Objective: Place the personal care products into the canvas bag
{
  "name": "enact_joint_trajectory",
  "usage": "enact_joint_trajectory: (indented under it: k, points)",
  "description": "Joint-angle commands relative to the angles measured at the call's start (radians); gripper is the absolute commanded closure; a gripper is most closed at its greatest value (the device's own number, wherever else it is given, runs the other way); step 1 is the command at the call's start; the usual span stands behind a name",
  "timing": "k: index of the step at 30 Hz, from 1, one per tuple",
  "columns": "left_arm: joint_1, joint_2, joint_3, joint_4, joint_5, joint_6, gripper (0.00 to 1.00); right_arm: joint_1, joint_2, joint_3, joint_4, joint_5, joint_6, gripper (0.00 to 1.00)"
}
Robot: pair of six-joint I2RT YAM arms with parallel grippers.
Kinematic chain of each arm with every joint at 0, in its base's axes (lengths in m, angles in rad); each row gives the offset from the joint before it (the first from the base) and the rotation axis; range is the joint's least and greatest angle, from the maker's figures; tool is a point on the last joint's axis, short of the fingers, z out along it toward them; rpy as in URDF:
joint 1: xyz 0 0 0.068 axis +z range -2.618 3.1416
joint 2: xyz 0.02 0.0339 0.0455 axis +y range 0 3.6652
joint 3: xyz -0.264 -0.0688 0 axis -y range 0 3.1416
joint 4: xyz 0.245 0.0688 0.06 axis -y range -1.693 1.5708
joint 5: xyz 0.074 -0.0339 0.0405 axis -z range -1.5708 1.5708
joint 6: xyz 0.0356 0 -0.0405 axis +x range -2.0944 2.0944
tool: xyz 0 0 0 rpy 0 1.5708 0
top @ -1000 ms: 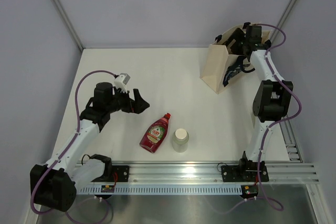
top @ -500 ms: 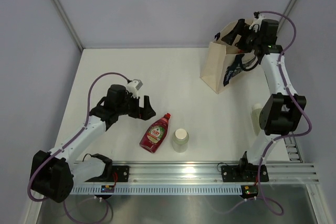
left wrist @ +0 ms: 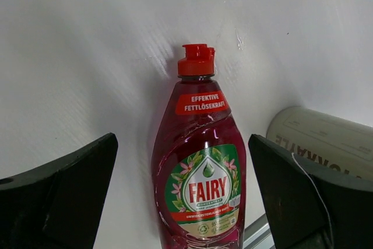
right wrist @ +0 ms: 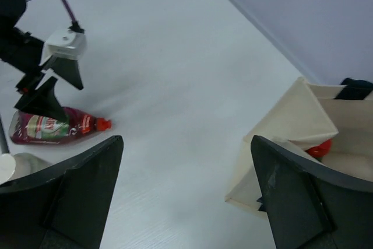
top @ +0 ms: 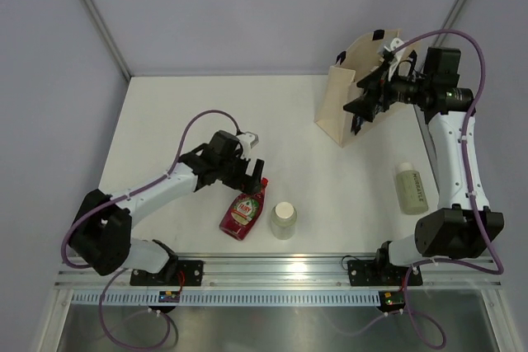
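A red teardrop bottle (top: pixel 242 212) with a red cap lies on the white table, cap pointing away. My left gripper (top: pixel 250 172) is open just above its cap end. In the left wrist view the bottle (left wrist: pixel 201 161) lies between the spread fingers (left wrist: pixel 64 190), untouched. A pale white-capped bottle (top: pixel 283 220) stands just right of it. Another pale bottle (top: pixel 410 189) lies at the right. The canvas bag (top: pixel 337 109) stands at the back right. My right gripper (top: pixel 363 98) is open and empty at the bag's mouth. A red cap (right wrist: pixel 319 148) shows inside the bag (right wrist: pixel 291 123).
The arms' mounting rail (top: pixel 289 269) runs along the near edge. Walls close in the left, back and right sides. The right wrist view also shows the red bottle (right wrist: pixel 55 127) and my left gripper (right wrist: pixel 49 86) far off.
My left gripper moved right and down to the red bottle's cap end. My right gripper withdrew from the bag, and its arm swung right, uncovering the pale bottle lying at the right.
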Motion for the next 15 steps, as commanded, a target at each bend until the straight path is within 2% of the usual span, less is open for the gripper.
enact_joint_trajectory:
  k: [1,6,11,15]
  points:
    - [-0.047,0.056,0.093,-0.047,-0.046,0.035,0.01,0.001,-0.014,-0.075,-0.13,-0.096,-0.131,0.01]
    - [-0.074,0.119,0.148,-0.194,-0.014,0.065,0.01,0.001,-0.068,-0.178,-0.069,-0.121,-0.055,0.0]
    - [-0.072,0.127,0.137,-0.309,0.057,0.081,0.01,0.002,-0.093,-0.233,-0.044,-0.142,-0.026,0.01]
    - [-0.074,0.205,0.122,-0.329,0.135,0.061,0.02,0.004,-0.094,-0.259,-0.003,-0.165,0.007,0.01]
